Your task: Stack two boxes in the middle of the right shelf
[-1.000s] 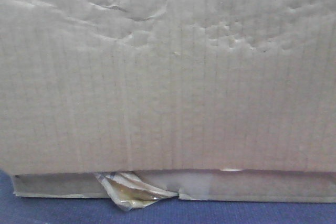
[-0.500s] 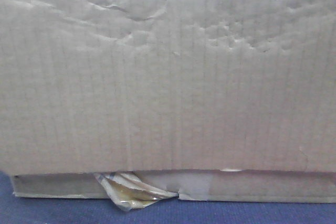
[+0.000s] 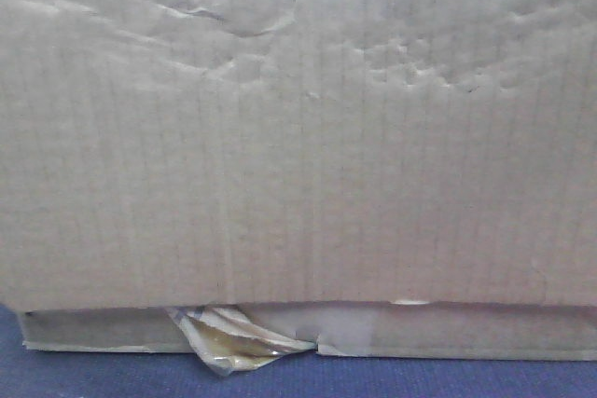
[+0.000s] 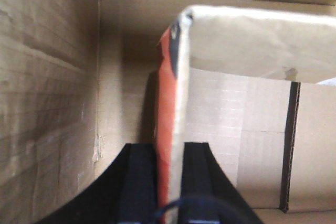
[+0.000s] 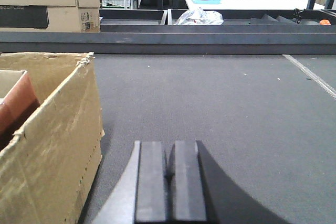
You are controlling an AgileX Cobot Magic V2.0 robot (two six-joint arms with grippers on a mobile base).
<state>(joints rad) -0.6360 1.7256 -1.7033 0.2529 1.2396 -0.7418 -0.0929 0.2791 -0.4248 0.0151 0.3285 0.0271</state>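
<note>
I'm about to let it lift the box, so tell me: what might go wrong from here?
The left claw pinches only a thin cardboard flap; it may bend or tear under load. The right claw is shut over the carpet, off the open box, so a lift could tilt. A box face fills the front view, blocking sight ahead.

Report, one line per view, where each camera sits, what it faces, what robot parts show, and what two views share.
Front: low, close against the tall box sitting on the flat box; no robot parts.
Left wrist: behind the left gripper, looking into an open box; fingers pinch its red-faced flap.
Right wrist: behind the shut right gripper, facing across grey carpet.
Shared: both wrist views show the open box.
</note>
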